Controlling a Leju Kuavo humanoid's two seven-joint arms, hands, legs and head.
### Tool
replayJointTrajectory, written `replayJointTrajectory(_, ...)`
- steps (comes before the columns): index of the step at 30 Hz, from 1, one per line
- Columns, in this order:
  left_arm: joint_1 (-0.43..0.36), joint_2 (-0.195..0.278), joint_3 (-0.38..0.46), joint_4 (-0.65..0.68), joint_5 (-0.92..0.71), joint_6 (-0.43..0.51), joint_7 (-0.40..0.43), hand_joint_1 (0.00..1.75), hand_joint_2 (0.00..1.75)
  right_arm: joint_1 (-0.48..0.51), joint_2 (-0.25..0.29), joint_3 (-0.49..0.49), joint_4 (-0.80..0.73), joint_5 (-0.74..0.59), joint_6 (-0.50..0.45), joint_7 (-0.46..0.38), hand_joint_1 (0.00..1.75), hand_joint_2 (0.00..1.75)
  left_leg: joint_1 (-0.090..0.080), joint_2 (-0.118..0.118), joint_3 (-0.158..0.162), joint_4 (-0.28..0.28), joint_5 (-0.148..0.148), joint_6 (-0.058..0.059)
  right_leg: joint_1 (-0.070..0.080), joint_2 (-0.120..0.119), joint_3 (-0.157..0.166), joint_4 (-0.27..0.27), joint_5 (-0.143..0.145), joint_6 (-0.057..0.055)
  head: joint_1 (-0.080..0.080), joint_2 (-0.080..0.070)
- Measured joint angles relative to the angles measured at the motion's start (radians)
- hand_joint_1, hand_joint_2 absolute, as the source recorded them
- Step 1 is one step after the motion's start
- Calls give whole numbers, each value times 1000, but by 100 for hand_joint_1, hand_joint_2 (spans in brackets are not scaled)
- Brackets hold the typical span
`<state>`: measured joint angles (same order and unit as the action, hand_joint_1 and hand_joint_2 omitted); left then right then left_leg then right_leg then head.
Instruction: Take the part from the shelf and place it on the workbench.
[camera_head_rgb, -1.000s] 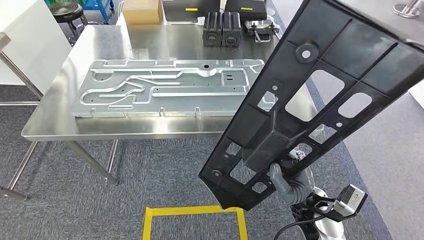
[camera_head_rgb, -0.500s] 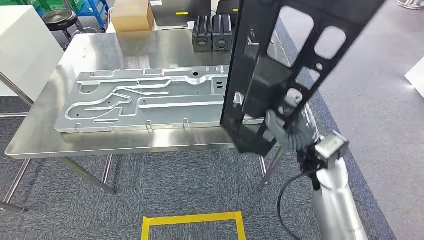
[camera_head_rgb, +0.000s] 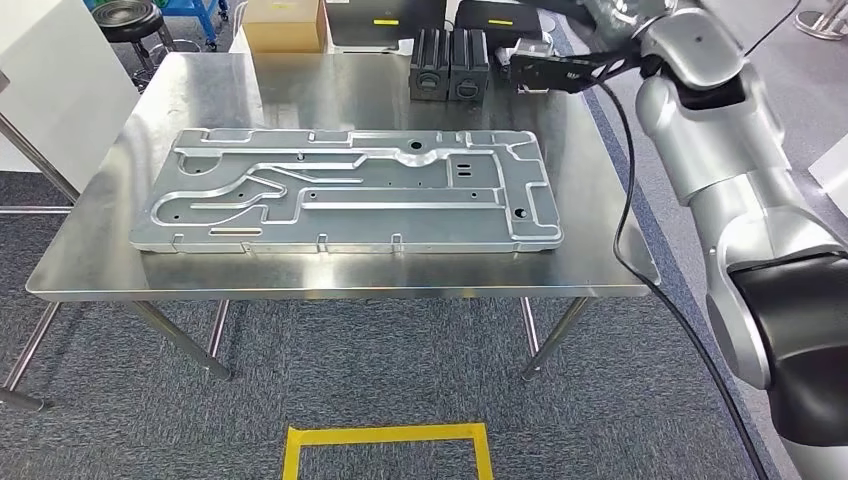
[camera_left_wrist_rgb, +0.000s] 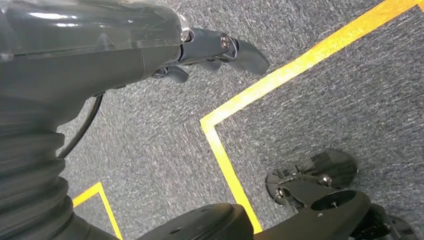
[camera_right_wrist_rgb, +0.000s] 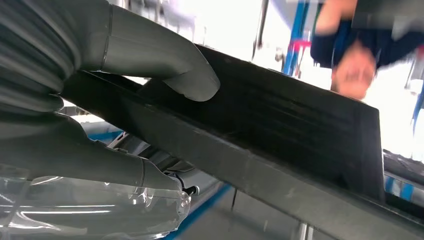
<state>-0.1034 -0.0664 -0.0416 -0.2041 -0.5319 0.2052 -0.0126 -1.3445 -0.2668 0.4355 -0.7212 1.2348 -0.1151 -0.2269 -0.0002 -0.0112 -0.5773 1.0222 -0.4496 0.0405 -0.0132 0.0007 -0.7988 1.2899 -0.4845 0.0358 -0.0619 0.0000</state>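
In the right wrist view my right hand (camera_right_wrist_rgb: 125, 100) grips the black ribbed plastic part (camera_right_wrist_rgb: 280, 130), thumb (camera_right_wrist_rgb: 165, 60) pressed on one face and fingers under it. The head view shows my right arm (camera_head_rgb: 720, 150) raised high at the right, reaching past the top edge above the far right corner of the steel workbench (camera_head_rgb: 600, 270). My left hand (camera_left_wrist_rgb: 215, 47) hangs over grey carpet in the left wrist view, fingers loosely apart and holding nothing.
A large machined aluminium plate (camera_head_rgb: 350, 190) covers the middle of the workbench. Two black boxes (camera_head_rgb: 450, 65) and a cardboard box (camera_head_rgb: 285, 22) stand at its far edge. A yellow tape square (camera_head_rgb: 388, 440) marks the floor in front. A person (camera_right_wrist_rgb: 350, 60) stands beyond the part.
My right arm has swung the black part up and away, out of the top of the head view. The camera has also shifted slightly.
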Motion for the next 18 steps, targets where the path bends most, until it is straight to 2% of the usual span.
replayJointTrajectory(1,1,0,-5,0,1,1,-2,0,175,5,10,12,38,-6,-13,3,175,175,-1,-2,6,0,-5,-1,0,0,18,-48,36,-3,0,0)
replayJointTrajectory(2,2,0,-9,0,3,2,-3,0,175,11,22,22,73,-10,-25,7,175,175,-2,-3,12,0,-11,-3,2,0,48,-123,78,-9,0,0)
replayJointTrajectory(4,4,0,-13,0,6,3,-3,0,175,22,52,38,136,-17,-50,20,175,175,-5,-3,20,-1,-22,-10,9,1,104,-241,125,-21,0,0)
replayJointTrajectory(5,5,-1,-14,0,7,4,-4,0,175,31,67,44,162,-19,-60,25,175,175,-5,-1,21,-2,-25,-15,13,2,115,-267,128,-26,0,0)
replayJointTrajectory(7,5,-1,-16,1,8,5,-4,0,175,50,94,54,204,-22,-71,28,175,175,-3,1,24,-7,-30,-25,17,3,120,-275,121,-34,0,0)
replayJointTrajectory(9,5,0,-17,1,9,8,-5,0,175,73,121,59,234,-28,-82,28,175,175,-3,2,27,-2,-43,-37,11,3,131,-285,117,-43,0,0)
replayJointTrajectory(10,5,0,-17,1,9,10,-6,0,175,84,135,61,247,-31,-93,27,175,175,-2,3,17,24,-57,-43,7,2,138,-291,115,-47,0,0)
replayJointTrajectory(11,6,1,-17,1,10,12,-8,0,175,97,149,63,258,-33,-105,28,175,175,-1,3,-6,71,-78,-48,4,2,144,-295,113,-51,0,0)
replayJointTrajectory(13,7,1,-16,1,13,17,-13,0,175,128,174,67,282,-36,-124,30,175,175,4,5,-82,206,-126,-58,4,1,152,-296,105,-55,0,0)
replayJointTrajectory(14,8,1,-16,1,14,19,-15,0,175,148,184,68,292,-37,-128,30,175,175,7,5,-115,257,-135,-62,4,1,156,-295,101,-56,0,0)
replayJointTrajectory(15,7,1,-16,1,14,21,-16,0,175,168,194,69,300,-37,-130,31,175,175,9,5,-132,273,-126,-65,4,1,161,-294,97,-55,0,0)
replayJointTrajectory(16,7,1,-16,1,14,22,-15,0,175,186,203,70,308,-37,-131,31,131,131,11,6,-130,250,-96,-66,4,1,166,-293,92,-53,0,0)
replayJointTrajectory(18,11,3,-16,1,12,25,-14,0,175,211,218,72,319,-37,-136,33,44,44,13,7,-82,118,-11,-65,3,3,175,-287,82,-47,0,0)
